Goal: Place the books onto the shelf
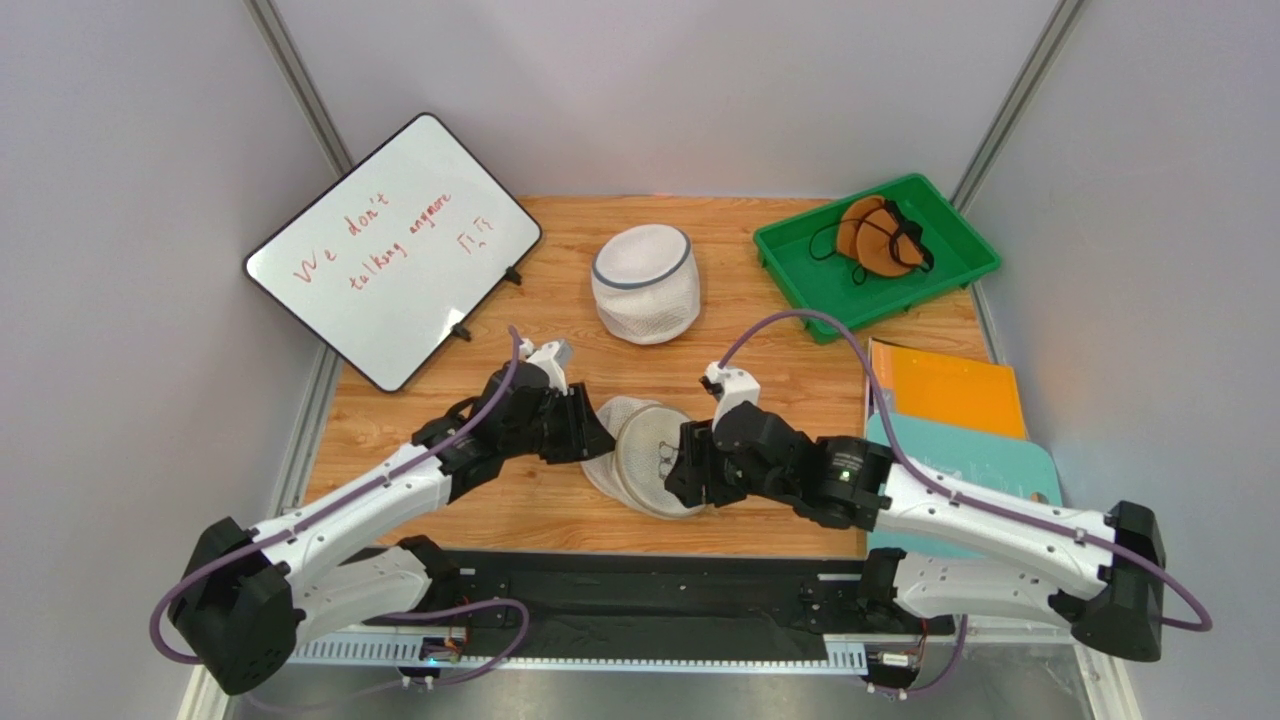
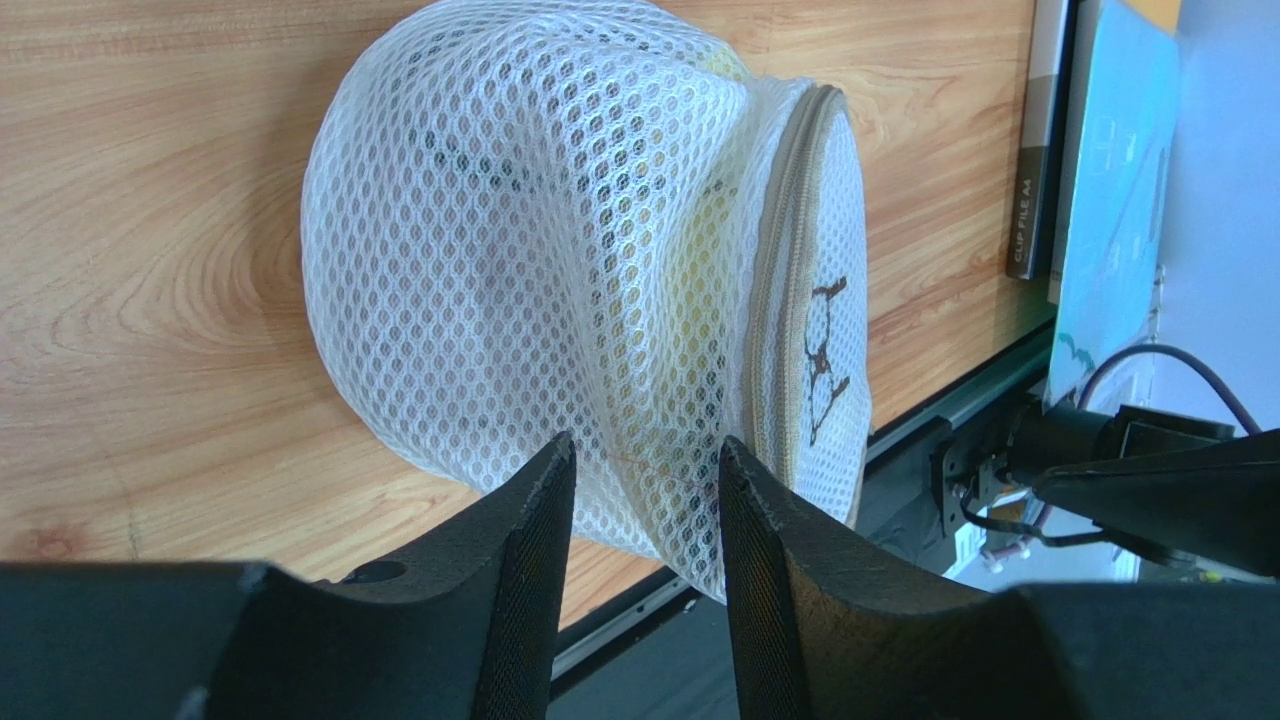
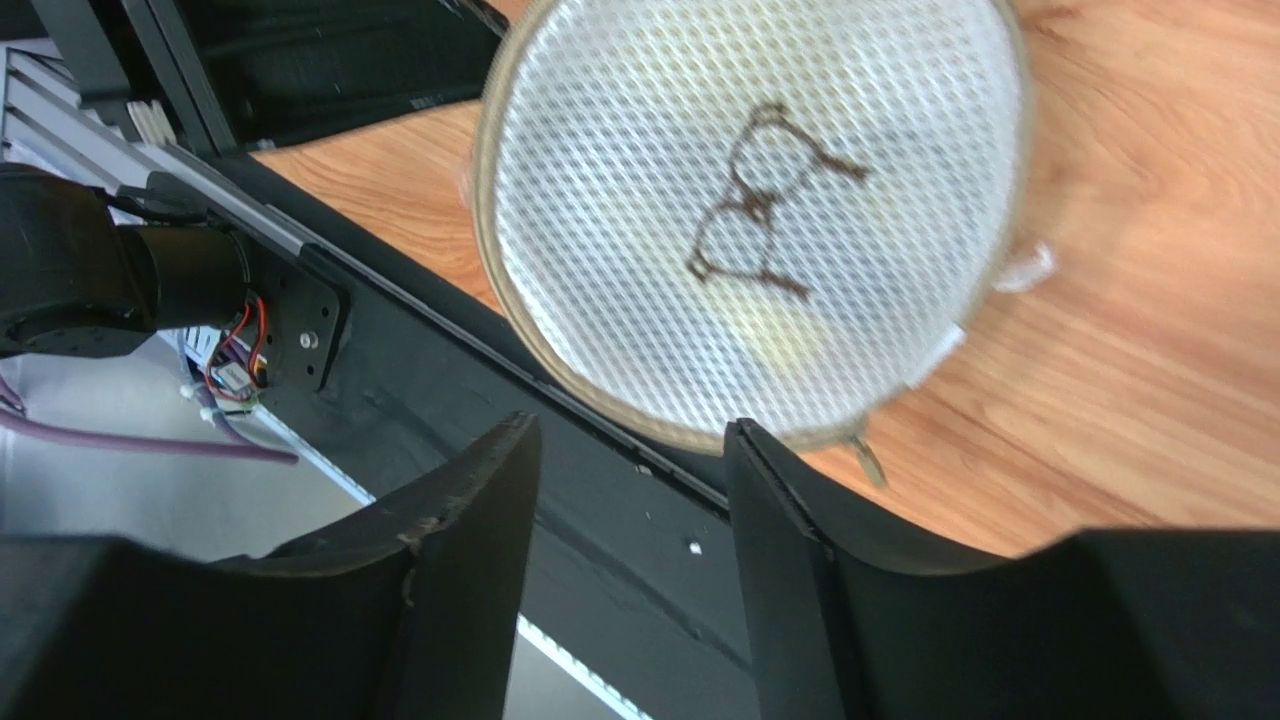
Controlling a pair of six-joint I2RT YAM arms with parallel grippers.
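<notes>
Grey walls close in on three sides of the wooden table (image 1: 781, 300), and the books lie flat at its right edge. The orange book (image 1: 947, 387) is farther from the arms, and the teal book (image 1: 962, 450) is nearer and partly overlaps it. Both sit slightly skewed to the table edge. What shows of the orange one is longer across than deep. The teal one is half hidden under the right arm, so its long axis cannot be told. A mesh bag (image 1: 639, 450) lies on its side at the near centre with its round zippered end facing right. The left gripper (image 2: 646, 458) pinches a fold of its mesh. The right gripper (image 3: 631, 435) stands with its jaws apart just short of that end, holding nothing. Bare wood lies between bag and books. A green tray (image 1: 876, 252) sits just beyond the orange book, a white basket (image 1: 646, 282) at far centre and a whiteboard (image 1: 394, 248) at far left.
</notes>
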